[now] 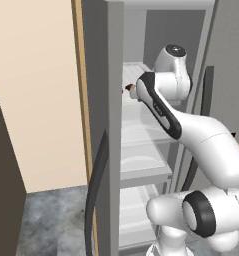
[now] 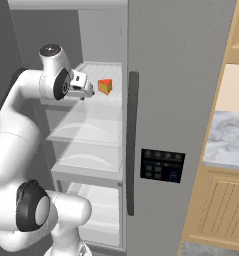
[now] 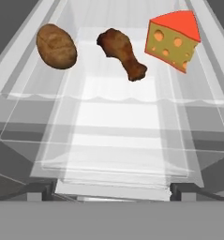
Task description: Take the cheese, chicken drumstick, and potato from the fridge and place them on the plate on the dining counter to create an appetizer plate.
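Inside the fridge (image 2: 181, 100), on an upper white shelf (image 2: 98, 75), three items lie in a row, apart from one another. Hand view: potato (image 3: 56, 46) at left, chicken drumstick (image 3: 122, 52) in the middle with its thin bone end pointing toward the camera, cheese (image 3: 173, 40) at right, red rind face on top. Right base view: the cheese wedge sits near the shelf's front right edge. Below this shelf, clear shelves and drawers stacked. Tool (image 2: 86, 89) is at the shelf's front, just beside the cheese but not touching it; jaws stand wide, holding nothing. All three items lie ahead of the fingertips (image 3: 186, 191).
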Controlling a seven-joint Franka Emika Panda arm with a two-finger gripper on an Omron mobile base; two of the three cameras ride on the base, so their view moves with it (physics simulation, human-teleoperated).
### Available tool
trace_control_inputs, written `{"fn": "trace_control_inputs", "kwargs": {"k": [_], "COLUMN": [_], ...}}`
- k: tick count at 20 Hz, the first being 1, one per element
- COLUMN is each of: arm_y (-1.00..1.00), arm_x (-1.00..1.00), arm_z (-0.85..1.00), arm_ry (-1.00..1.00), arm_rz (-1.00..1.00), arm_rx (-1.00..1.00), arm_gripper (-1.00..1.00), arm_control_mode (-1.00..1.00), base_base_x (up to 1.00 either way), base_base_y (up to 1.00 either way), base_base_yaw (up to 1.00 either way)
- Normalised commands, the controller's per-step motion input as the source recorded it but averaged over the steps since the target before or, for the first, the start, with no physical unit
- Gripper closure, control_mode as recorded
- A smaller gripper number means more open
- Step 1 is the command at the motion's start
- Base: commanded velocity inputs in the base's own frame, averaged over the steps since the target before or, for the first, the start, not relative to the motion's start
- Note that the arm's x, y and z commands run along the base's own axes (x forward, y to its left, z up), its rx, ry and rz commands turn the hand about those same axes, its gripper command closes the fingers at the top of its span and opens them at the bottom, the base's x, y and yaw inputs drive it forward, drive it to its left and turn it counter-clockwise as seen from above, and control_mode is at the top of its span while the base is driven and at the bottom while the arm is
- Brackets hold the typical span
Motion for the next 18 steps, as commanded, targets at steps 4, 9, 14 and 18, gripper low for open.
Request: {"fn": "trace_control_inputs", "kwargs": {"k": [4,9,14,18], "arm_y": [0.00,0.00,-0.07,-0.13], "arm_x": [0.49,0.41,0.30,0.32], "arm_z": [-0.04,-0.10,-0.18,-0.16], "arm_ry": [0.00,0.00,0.00,0.00], "arm_rz": [0.00,0.00,0.00,0.00], "arm_rx": [0.00,0.00,0.00,0.00], "arm_gripper": [-1.00,-1.00,-1.00,-1.00], "arm_control_mode": [-1.00,-1.00,-1.00,-1.00], "base_base_x": [0.00,0.00,0.00,0.00], "base_base_y": [0.00,0.00,0.00,0.00], "base_base_yaw": [0.00,0.00,0.00,0.00]}}
